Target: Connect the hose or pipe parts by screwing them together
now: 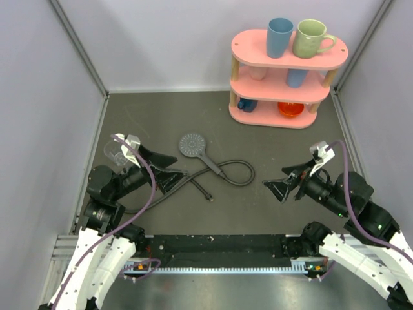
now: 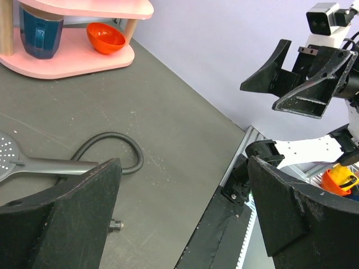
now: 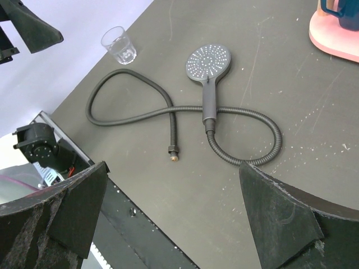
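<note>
A grey shower head (image 1: 191, 144) lies face up in the middle of the dark table, its handle pointing towards the near right. The dark flexible hose (image 1: 240, 173) runs from the handle's base (image 3: 208, 126), loops right, crosses under the handle and curls left. Its free end fitting (image 3: 173, 152) lies loose on the table. The shower head (image 3: 208, 61) and hose (image 3: 134, 116) show whole in the right wrist view. My left gripper (image 1: 174, 170) hovers open just left of the hose, its near finger over the hose's middle stretch. My right gripper (image 1: 274, 181) stands open to the right, apart from the loop.
A pink three-tier shelf (image 1: 288, 103) stands at the back right, with a blue mug (image 1: 279, 37) and a green mug (image 1: 310, 38) on top and an orange bowl (image 1: 290, 108) below. A clear glass (image 3: 119, 45) stands by my left arm. Grey walls close three sides.
</note>
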Robot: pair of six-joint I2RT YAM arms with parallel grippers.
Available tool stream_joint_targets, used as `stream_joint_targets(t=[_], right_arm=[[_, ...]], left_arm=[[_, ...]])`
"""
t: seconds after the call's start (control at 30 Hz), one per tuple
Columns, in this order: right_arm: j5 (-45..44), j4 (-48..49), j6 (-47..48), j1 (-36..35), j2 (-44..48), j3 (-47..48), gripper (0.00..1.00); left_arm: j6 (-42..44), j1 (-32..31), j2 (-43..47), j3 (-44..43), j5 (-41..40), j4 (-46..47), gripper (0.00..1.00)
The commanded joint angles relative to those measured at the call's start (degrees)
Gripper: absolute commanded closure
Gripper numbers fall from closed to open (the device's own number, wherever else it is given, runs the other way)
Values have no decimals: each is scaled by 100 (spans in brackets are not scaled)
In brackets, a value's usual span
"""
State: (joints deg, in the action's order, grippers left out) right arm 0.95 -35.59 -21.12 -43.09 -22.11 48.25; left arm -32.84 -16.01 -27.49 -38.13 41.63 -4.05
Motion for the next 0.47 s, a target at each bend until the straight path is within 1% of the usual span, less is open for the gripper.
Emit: stream_joint_targets(t=[0.0,0.43], right_arm=[[28,176,-50,29,84,0,1],[160,167,-6,38,66,62,1]], left_arm=[[6,-7,59,-160,126,256,1],[41,-7,112,-204,161,195,1]])
